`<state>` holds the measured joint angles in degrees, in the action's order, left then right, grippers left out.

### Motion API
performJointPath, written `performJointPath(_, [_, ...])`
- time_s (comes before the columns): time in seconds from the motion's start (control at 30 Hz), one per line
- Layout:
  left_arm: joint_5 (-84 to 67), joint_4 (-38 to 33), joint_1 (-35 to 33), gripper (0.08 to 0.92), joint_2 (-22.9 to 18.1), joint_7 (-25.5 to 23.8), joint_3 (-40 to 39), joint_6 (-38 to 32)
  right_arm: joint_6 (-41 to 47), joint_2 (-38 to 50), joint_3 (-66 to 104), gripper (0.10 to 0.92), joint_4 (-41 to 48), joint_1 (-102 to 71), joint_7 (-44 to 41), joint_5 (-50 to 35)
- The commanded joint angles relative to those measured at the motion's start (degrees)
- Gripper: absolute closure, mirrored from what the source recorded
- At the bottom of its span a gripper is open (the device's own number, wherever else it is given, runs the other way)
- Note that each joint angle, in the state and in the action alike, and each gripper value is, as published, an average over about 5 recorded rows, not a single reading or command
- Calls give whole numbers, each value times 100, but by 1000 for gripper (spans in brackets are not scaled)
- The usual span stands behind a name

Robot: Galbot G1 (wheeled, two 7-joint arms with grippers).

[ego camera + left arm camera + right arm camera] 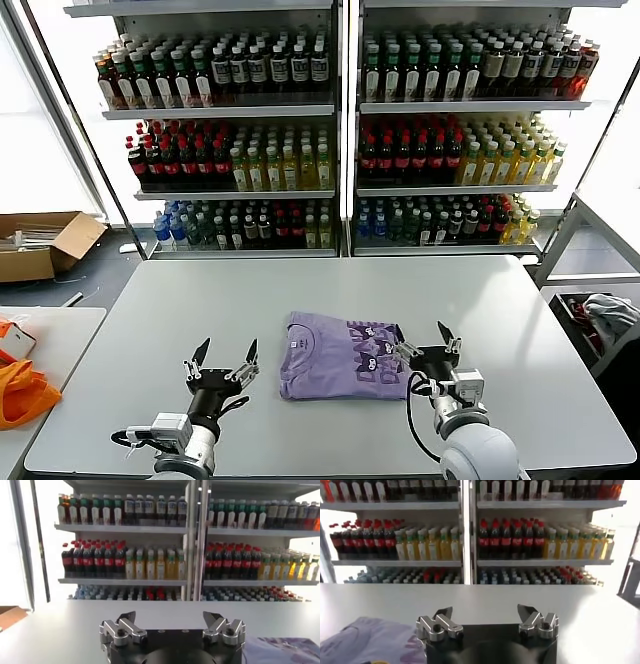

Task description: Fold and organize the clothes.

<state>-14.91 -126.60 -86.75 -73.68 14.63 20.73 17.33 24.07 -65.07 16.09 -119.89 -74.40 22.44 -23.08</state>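
The clothes, a lavender T-shirt (pixel 340 358) with a dark purple print, lie folded into a rectangle on the grey table (pixel 330 290), near its front middle. My left gripper (pixel 226 352) hovers open to the shirt's left, a short gap away, with nothing between its fingers. My right gripper (pixel 430 339) stands open at the shirt's right edge, also empty. In the left wrist view the left gripper (pixel 171 616) points over bare table, with the shirt's edge (pixel 285 647) at one side. The right wrist view shows the right gripper (pixel 486 611) open, the shirt (pixel 370 642) beside it.
Two tall shelves of bottled drinks (pixel 340 130) stand behind the table. An orange fabric bag (pixel 22 390) lies on a side table at the left. A cardboard box (pixel 40 245) sits on the floor at left. A grey-white cloth bundle (pixel 605 315) rests at the right.
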Motion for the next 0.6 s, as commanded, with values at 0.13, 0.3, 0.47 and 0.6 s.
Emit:
performJointPath(0.13, [142,-186,-54,177,-89,-94,115,-53,-527,279,498,203,-184,-785,-13,801])
performJointPath(0.3, [198,-137,-113,177,-91,-93,107,-286,-498,133,424,203,-228,-708,0,806])
performJointPath(0.47, [304,-150,-126,177,-84,-138,73,-369,-500,56,402,203,-245,-655,1,809])
performJointPath(0.6, [298,-111,-103,177,-88,-167,76,-388,-518,34,417,203,-235,-623,4,804])
